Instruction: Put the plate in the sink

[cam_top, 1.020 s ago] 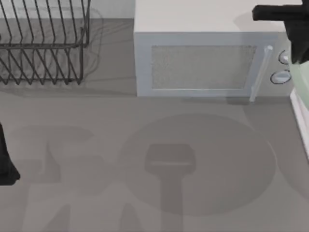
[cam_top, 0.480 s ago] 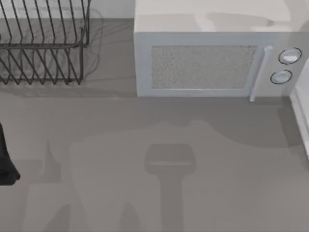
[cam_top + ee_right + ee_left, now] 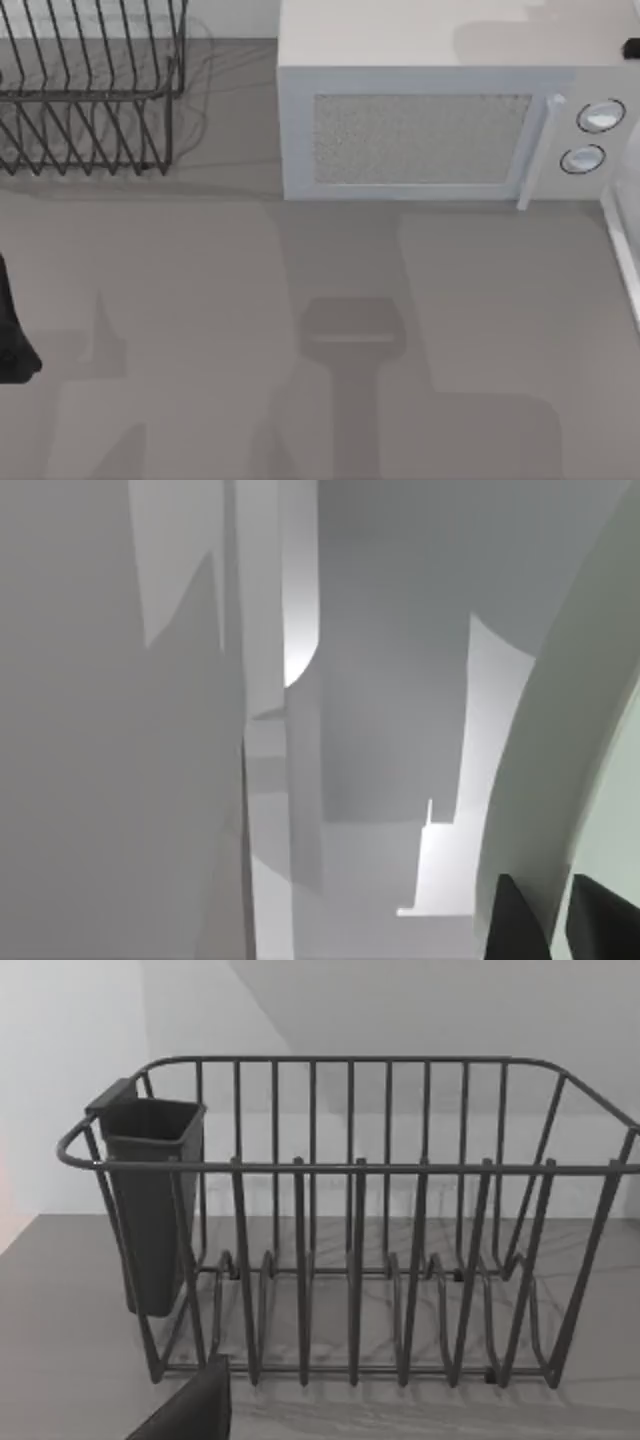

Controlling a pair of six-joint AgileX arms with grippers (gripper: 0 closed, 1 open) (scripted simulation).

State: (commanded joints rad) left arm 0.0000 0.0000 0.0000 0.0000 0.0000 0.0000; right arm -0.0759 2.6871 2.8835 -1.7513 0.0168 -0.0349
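The grey desk point(image 3: 300, 300) in front of the white boxy microwave point(image 3: 430, 120) is bare. Right of the microwave runs the sink's thick white rim point(image 3: 622, 250). The right tool point(image 3: 558, 920) grips the pale mint-green round plate point(image 3: 560, 760), not yet released. The left tool point(image 3: 12, 330) idles far left, its opening unclear.

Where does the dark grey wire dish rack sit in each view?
Top view: the dark grey wire dish rack is in the top-left corner, left of the white microwave.
Left wrist view: centre, seen from the front, with a dark cutlery cup hung at one end.
Right wrist view: faces the pale mint green plate instead.
Shared landmark: the grey table under the rack.
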